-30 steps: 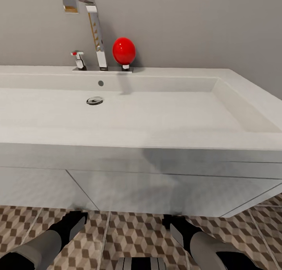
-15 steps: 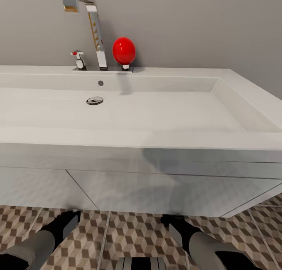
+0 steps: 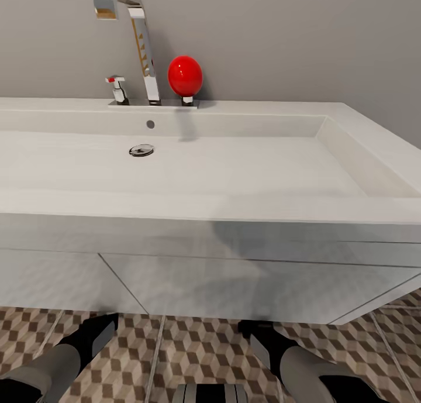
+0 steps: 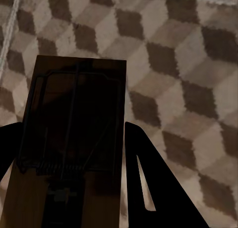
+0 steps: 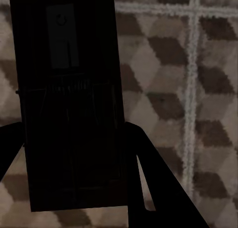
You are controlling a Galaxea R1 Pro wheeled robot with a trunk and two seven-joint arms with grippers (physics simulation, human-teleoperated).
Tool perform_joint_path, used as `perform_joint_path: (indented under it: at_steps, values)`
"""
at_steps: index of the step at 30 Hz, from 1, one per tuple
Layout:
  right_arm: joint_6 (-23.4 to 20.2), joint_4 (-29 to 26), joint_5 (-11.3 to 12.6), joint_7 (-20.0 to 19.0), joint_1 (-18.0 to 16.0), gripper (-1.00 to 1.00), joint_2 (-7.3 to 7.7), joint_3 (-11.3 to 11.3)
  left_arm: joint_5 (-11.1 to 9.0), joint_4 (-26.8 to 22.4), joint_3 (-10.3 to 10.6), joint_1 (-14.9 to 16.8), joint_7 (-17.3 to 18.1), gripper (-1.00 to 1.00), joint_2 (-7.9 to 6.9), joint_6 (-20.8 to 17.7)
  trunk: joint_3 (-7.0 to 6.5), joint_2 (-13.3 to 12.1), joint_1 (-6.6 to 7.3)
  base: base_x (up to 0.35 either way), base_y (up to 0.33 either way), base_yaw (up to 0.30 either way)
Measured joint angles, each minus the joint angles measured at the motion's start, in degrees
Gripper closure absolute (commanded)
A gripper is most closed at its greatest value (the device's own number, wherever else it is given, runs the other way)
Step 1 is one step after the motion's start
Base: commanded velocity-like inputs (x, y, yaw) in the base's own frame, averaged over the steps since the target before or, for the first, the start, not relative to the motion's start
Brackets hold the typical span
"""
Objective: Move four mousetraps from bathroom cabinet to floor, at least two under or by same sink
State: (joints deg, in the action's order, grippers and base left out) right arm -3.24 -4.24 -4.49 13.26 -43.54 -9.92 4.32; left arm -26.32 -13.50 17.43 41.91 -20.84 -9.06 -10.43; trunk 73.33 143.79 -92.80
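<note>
Here, in the head view, the wide white rectangular bathroom sink [image 3: 175,175] with its tall chrome faucet [image 3: 137,37] stands directly ahead, on a white flat-fronted vanity [image 3: 234,280]. A glossy red egg-shaped knob [image 3: 185,75] sits just to the right of the faucet. Near the robot, the left end effector [image 3: 96,336] and the right end effector [image 3: 263,336] reach low over the cube-patterned bathroom floor of brown, beige and cream tiles [image 3: 199,350], close to the foot of the vanity.

In the left wrist view, a thin tan wooden mousetrap with dark wire parts [image 4: 74,148] lies between the two dark fingers [image 4: 148,188], which appear to pinch it above the tiles.

In the right wrist view, a second flat mousetrap, shown very dark [image 5: 69,104], lies likewise between that end effector's fingers [image 5: 153,183], apparently pinched too. I cannot tell if either trap already touches the floor.

I judge that the step in hand is the placing of two traps beside the sink. The next move calls for lowering each trap flat on the tiles, then spreading the fingers.

No brand, label or writing can be read anywhere.
</note>
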Motion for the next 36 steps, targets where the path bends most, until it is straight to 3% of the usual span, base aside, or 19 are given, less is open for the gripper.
perform_joint_path:
  at_steps: [14,24,36]
  values:
    - [-2.96,2.89,0.13,0.56,-1.54,1.0,-0.05,-0.61,0.07,-0.44,-0.08,-0.15,0.09,1.0,-0.66,-0.48,0.0,0.0,0.01,0.0,0.0,0.0]
    - [-2.73,3.16,0.18,0.02,-1.68,1.0,-0.05,-0.46,0.06,-0.29,-0.07,-0.08,0.14,1.0,-0.73,-0.34,0.0,0.0,0.0,0.0,0.0,0.0]
    - [5.61,2.66,0.12,-0.05,-0.98,1.0,-0.06,-0.58,0.02,-0.18,-0.26,-0.03,0.15,1.0,-0.69,-0.29,0.0,0.0,0.0,0.0,0.0,0.0]
